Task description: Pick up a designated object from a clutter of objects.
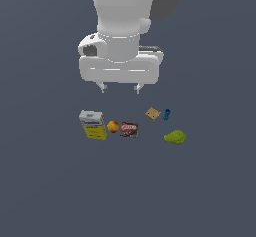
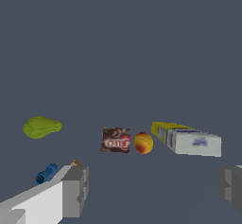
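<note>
One blurred label: brown-red packet (image 2: 116,140)

arm (image 1: 125,11): glossy white, rounded | gripper (image 1: 120,88): white, grey fingertips

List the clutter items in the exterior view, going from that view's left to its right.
yellow-and-white box → orange-red fruit → dark brown-red packet → tan square block → small blue piece → lime-green lump
</note>
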Tool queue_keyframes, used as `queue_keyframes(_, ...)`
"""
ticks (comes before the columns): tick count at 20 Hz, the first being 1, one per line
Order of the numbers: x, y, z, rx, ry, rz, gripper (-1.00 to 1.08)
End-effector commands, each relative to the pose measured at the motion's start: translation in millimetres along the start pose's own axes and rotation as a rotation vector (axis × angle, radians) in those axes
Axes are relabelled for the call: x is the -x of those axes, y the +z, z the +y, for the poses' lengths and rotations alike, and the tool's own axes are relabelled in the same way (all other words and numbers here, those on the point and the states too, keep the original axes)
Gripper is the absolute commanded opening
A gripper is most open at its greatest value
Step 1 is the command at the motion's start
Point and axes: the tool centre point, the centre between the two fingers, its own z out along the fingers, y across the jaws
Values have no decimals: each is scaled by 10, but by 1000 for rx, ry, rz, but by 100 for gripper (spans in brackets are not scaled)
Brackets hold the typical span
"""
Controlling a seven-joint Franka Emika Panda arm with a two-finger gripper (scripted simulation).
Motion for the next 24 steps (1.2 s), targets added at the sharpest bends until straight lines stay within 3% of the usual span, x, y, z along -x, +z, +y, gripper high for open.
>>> queue_keyframes(1,0,0,0,0,0,0,100)
queue_keyframes(12,-9,-139,-189,-14,5,16,100)
queue_keyframes(24,30,123,-318,-10,58,9,100)
